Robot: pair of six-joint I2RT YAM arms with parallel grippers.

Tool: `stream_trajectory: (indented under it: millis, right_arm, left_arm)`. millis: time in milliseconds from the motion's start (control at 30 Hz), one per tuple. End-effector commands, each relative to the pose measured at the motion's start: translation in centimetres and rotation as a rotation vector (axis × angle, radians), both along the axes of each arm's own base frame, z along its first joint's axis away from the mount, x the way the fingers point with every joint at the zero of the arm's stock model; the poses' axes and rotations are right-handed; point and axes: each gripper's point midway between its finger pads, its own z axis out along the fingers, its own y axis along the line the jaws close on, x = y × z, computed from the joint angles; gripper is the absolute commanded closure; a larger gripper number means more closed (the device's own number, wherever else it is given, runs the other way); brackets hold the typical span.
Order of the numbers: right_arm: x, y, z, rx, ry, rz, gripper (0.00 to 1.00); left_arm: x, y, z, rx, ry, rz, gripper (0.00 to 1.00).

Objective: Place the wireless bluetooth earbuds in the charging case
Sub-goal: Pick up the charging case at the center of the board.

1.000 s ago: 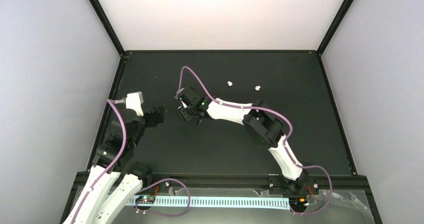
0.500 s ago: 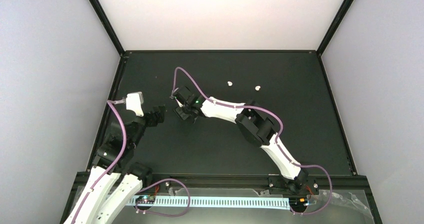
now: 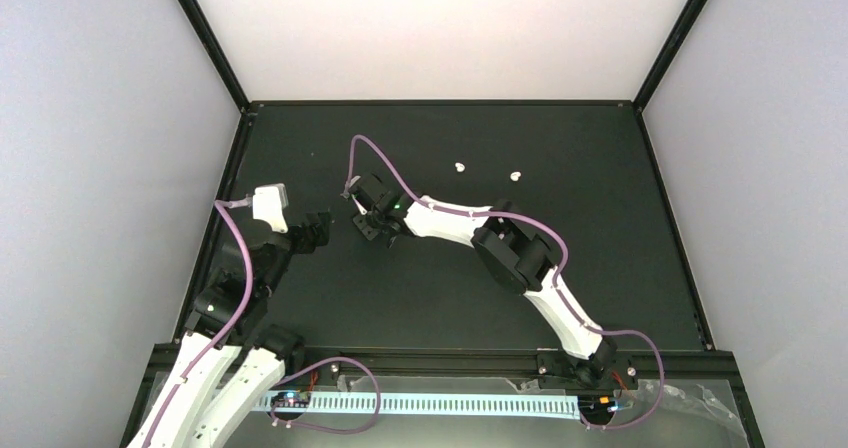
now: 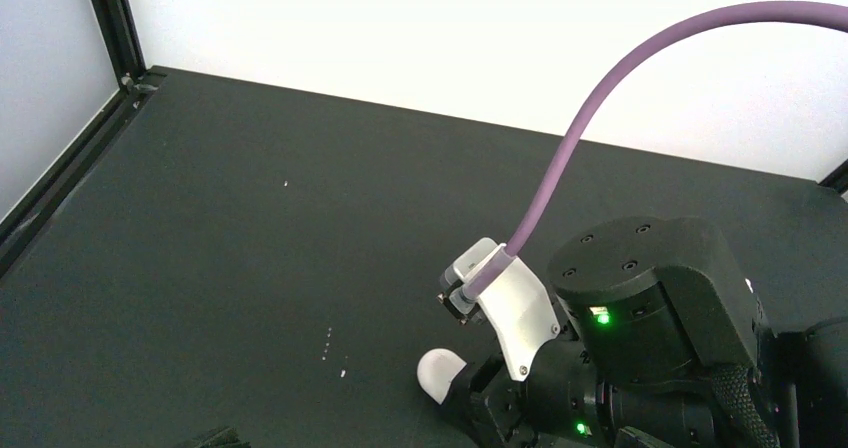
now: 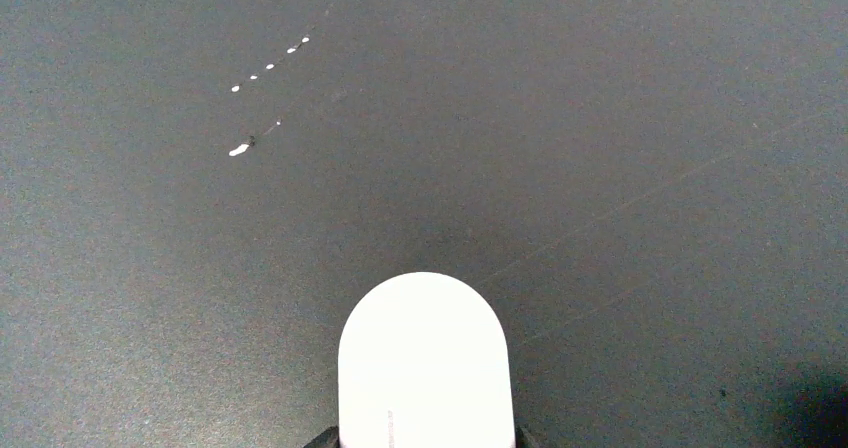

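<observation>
Black matte table (image 3: 640, 248), framed by a black rail (image 4: 60, 173) and enclosed by white walls (image 3: 440, 28), carries the whole setup.

Charging case (image 5: 425, 363): white, smooth and capsule-shaped, with a fully rounded free end and faint grey lettering near the clamped end. Its long axis lies in line with the fingers of the right gripper (image 3: 368, 226). The rounded end points straight away from the wrist, toward the left side of the table. The right gripper is closed on the near end of the case, with a black fingertip showing at each flank along the bottom edge of the right wrist view. Whether the case touches the surface cannot be told. In the overhead view the case is hidden under the gripper.

Left gripper (image 3: 315, 230): near the right gripper, facing it across a short gap, not touching. Its finger spacing cannot be told, as its own camera shows no more than a dark sliver.

Clearances: the case is in the left-centre zone, well apart from the left rail and from the back edge. Bare surface lies ahead of the rounded end, marked by a short row of white specks (image 5: 270, 66).

First earbud (image 3: 459, 167) and second earbud (image 3: 515, 176): tiny white dots, near each other toward the back of the table, well apart from the case. They are too small to show which way they point.
</observation>
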Motion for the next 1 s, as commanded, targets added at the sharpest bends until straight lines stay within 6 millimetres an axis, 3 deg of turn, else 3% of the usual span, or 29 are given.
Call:
stream_trajectory:
  millis: [0,133,267,300,467,567,700,800,967]
  right_arm:
    - [-1.2,-2.2,-2.8,-0.089,0.05,-0.001,0.59]
    - [-1.3,-3.0,-0.8,-0.046,0.006,-0.02,0.63]
    - [-2.0,-4.8,3.5,0.044,-0.064,-0.052,0.64]
    - [-2.5,-5.6,5.8,0.084,-0.089,-0.063,0.65]
    - [-6.2,-11.2,12.0,0.226,-0.16,-0.091,0.65]
    - [-8.7,-14.8,14.5,0.261,-0.195,-0.1,0.65]
    - [-12.8,-18.1,17.4,0.251,-0.302,-0.042,0.64]
    - [-15.3,-19.8,18.7,0.202,-0.377,-0.001,0.64]
    - [-17.1,-22.3,21.3,0.208,-0.46,0.009,0.64]
  left_arm:
    - [0.1,-0.3,0.4,0.007,-0.021,-0.019,0.01]
    - [0.1,-0.2,0.4,0.007,-0.021,-0.012,0.01]
    - [0.1,-0.2,0.4,0.0,-0.026,-0.014,0.01]
    - [0.1,-0.3,0.4,-0.001,-0.027,-0.019,0.01]
    - [0.2,-2.0,0.3,-0.03,-0.023,-0.105,0.01]
    - [0.3,-4.2,0.0,-0.112,0.01,-0.201,0.01]
    - [-0.3,-11.0,-0.4,-0.38,0.088,-0.515,0.01]
    - [-0.6,-15.3,0.5,-0.543,0.128,-0.726,0.01]
    - [-2.0,-19.6,2.7,-0.487,0.067,-0.909,0.02]
